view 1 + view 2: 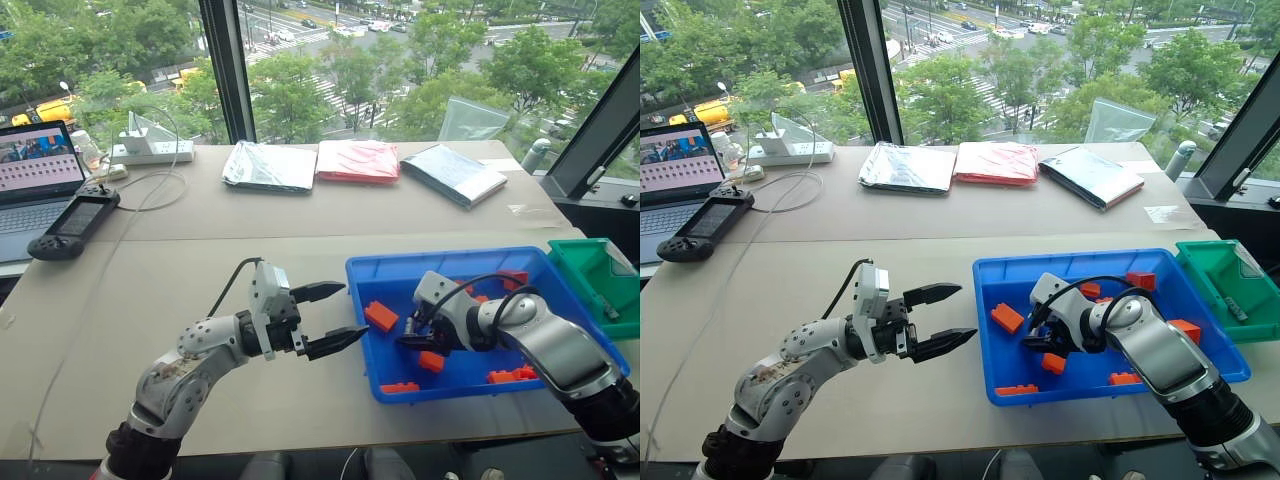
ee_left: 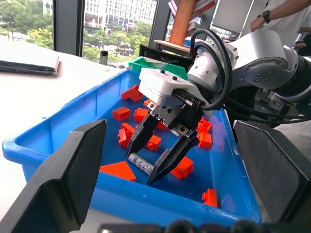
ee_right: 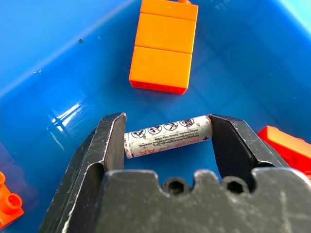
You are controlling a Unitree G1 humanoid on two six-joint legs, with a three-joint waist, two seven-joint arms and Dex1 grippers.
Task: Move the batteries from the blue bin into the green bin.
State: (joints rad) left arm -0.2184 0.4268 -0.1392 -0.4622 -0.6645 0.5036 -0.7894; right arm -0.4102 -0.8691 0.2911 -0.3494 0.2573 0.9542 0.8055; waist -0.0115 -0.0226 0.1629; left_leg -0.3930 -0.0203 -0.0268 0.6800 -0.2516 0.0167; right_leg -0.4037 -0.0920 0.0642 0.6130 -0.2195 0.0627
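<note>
The blue bin sits on the table at the right and holds several orange toy bricks. My right gripper reaches down into the bin's near left part. Its fingers press against the two ends of a whitish battery that lies on the bin floor. To the right of the blue bin stands the green bin. My left gripper hovers open and empty just left of the blue bin, pointing toward it.
A laptop, a black handheld controller and a power strip with cables lie at the far left. Three flat bags rest along the table's far edge by the window. A person stands beyond the bins.
</note>
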